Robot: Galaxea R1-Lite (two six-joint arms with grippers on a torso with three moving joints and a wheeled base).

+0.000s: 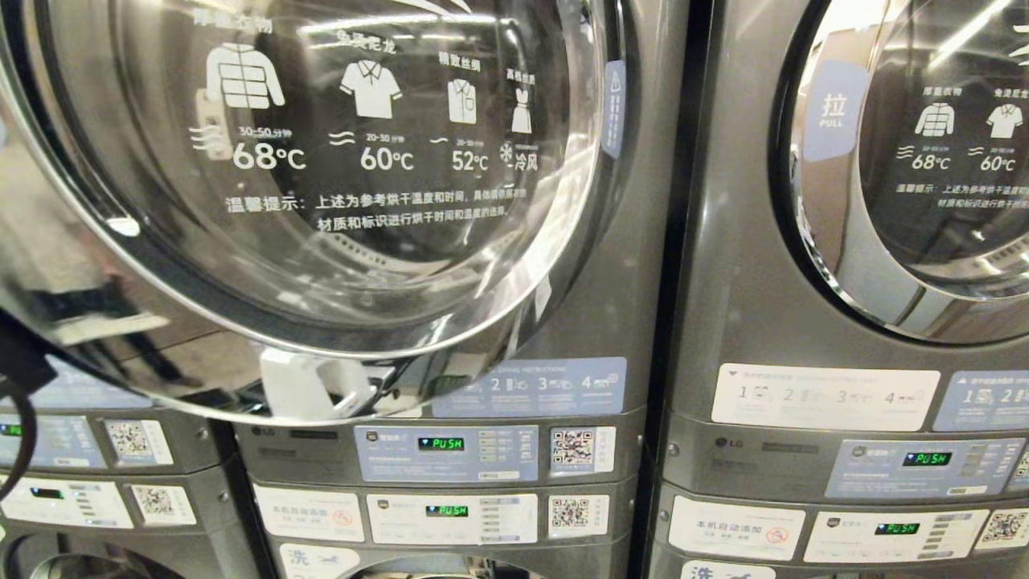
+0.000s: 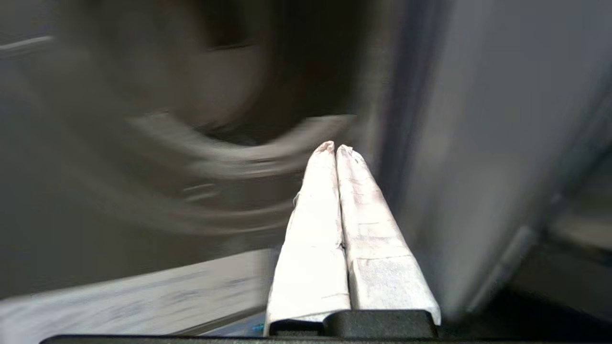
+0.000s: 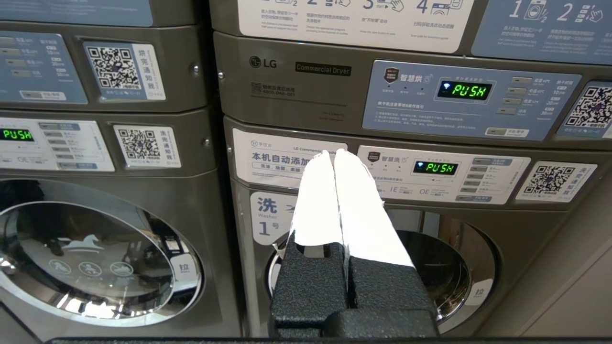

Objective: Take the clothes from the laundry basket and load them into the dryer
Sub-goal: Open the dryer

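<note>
- The dryer door (image 1: 321, 201) is being seen swung open in the head view, its round glass and chrome rim filling the upper left; printed temperature labels are being shown on the glass.
- The control panels (image 1: 446, 454) are being displayed below the door, each reading "PUSH".
- The left gripper (image 2: 334, 147) is being held before a blurred round opening; its white fingers (image 2: 315, 229) are being pressed together, with nothing between them.
- The right gripper (image 3: 333, 153) is being held in front of the lower washer (image 3: 430, 267); its fingers are being kept closed and empty.
- No clothes or laundry basket can be made out in any view.
</note>
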